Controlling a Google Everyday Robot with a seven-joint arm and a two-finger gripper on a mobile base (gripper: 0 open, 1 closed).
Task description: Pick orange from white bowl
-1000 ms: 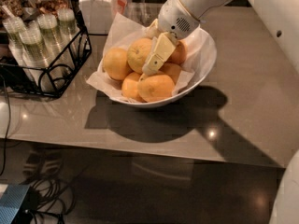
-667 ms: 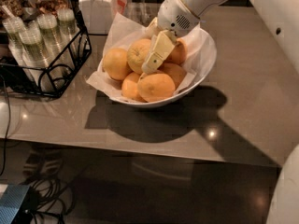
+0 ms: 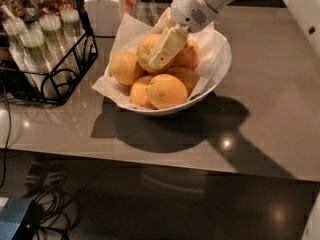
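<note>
The white bowl, lined with crinkled white paper, stands on the grey table and holds several oranges. The orange, paler and dimpled, sits at the top middle of the pile, slightly raised. My gripper reaches down from the upper right and is shut on it. One cream finger lies across its right front and the other is hidden behind it. A large orange lies at the front, another orange at the left, and deeper-orange ones to the right under the gripper.
A black wire rack with lidded cups stands left of the bowl, almost touching the paper. A glass jar stands behind the bowl. The table's front edge runs below, with cables on the dark floor.
The gripper and the orange have moved together slightly up. The other oranges and the bowl have not moved.
</note>
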